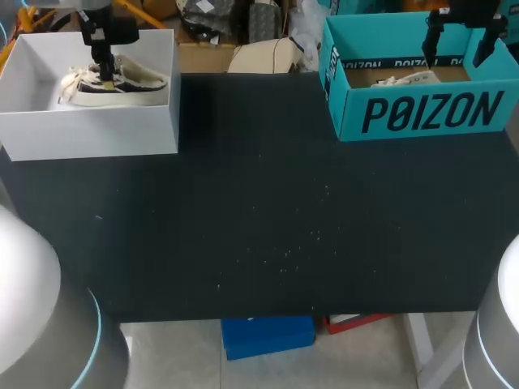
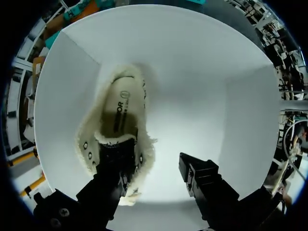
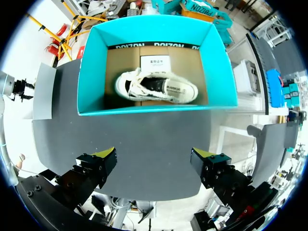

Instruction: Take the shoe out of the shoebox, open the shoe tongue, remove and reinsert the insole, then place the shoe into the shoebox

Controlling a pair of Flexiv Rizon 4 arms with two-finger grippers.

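Dark counter (image 1: 259, 227) bare across the near part; both boxes sit at its far edge, well apart.

L side: white shoebox (image 1: 89, 130), lid off. Fleece-lined shoe (image 1: 122, 83) stands on its sole inside, laces trailing toward the box's L wall. L end effector (image 1: 104, 71) reaches down into the box onto the shoe. In L wrist view the L end effector (image 2: 151, 168) is spread wide, gripping nothing. One finger sits over the shoe's (image 2: 120, 110) lace/tongue area, the other finger (image 2: 204, 180) is beside the shoe over bare box floor (image 2: 202, 96). Cream insole (image 2: 121, 103) shows down the shoe opening.

R side: teal shoebox (image 1: 422, 113), also lidless, w/ a white-and-black shoe (image 1: 409, 79) on its brown floor. R end effector (image 1: 464, 44) hangs above that box. In R wrist view the R end effector (image 3: 154, 156) is open w/ nothing between its fingers. The teal shoebox (image 3: 144, 109) lies ahead of it, the shoe (image 3: 156, 87) lying lengthwise near the middle, clear of the walls.
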